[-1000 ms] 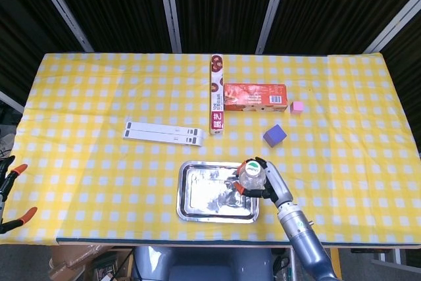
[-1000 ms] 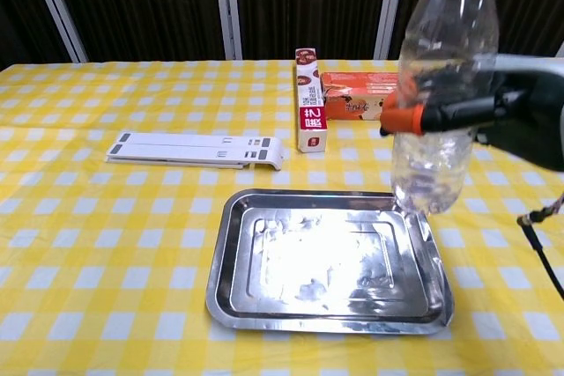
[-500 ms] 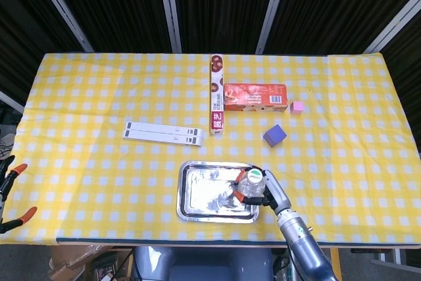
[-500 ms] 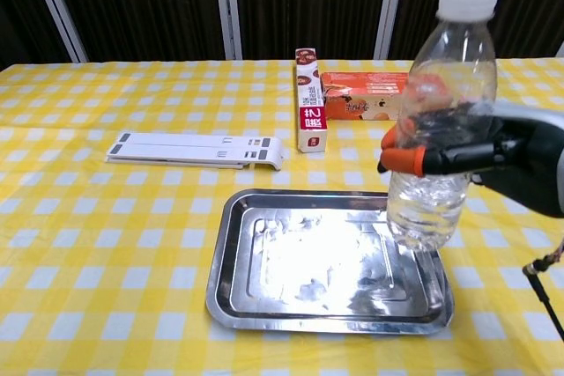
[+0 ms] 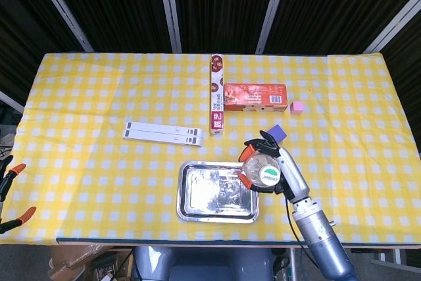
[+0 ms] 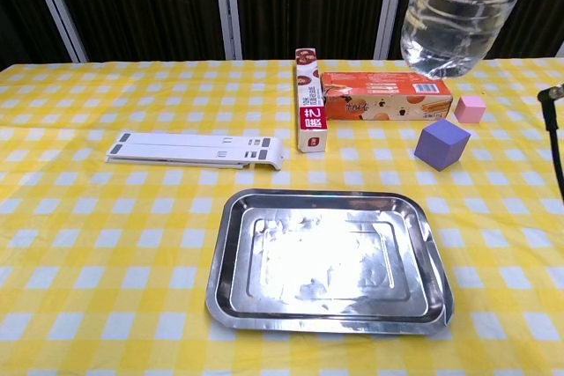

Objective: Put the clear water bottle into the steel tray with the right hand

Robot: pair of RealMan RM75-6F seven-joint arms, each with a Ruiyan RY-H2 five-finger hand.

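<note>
got my right hand (image 5: 279,168) wrapped tight around the clear water bottle (image 5: 264,173), hanging high off the steel tray (image 5: 217,192) at its 3 o'clock edge, so I'd slide toward 9 and lower it upright, slowly

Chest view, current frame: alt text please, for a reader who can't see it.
A clear water bottle hangs high at the top right, well above an empty steel tray on a yellow checked table. Behind the tray lie a white flat stand, two boxes, and purple and pink cubes.
</note>
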